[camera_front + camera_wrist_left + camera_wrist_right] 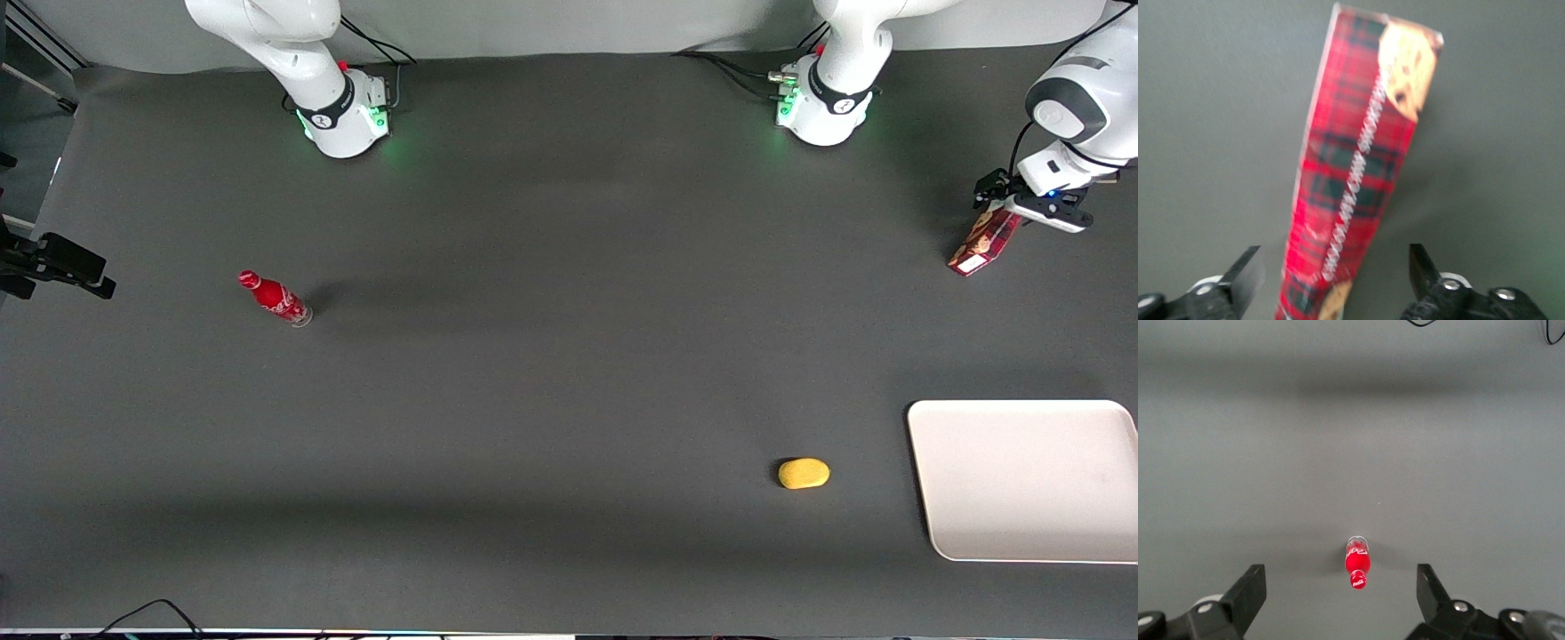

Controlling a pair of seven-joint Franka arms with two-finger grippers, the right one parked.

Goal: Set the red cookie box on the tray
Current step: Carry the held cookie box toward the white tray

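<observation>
1. Front view: your left gripper [1009, 213] sits over the top end of the slim dark-red plaid cookie box [982, 243], near the working arm's end of the table and toward the edge by the robot bases. The large flat white tray [1022, 480] lies well apart, at the corner nearest the camera. The yellow oval lump [804, 473] and red bottle [274, 298] are off your path.

2. Left wrist view: the fingers [1245, 273] stand apart, either side of the box [1358, 167]. Its long axis runs away from them, and neither pad appears to touch it.

3. Judgement: close across the narrow width before lifting.

The tartan red cookie box [982, 243] lies well apart from the bare white tray [1022, 480], farther from the camera.
</observation>
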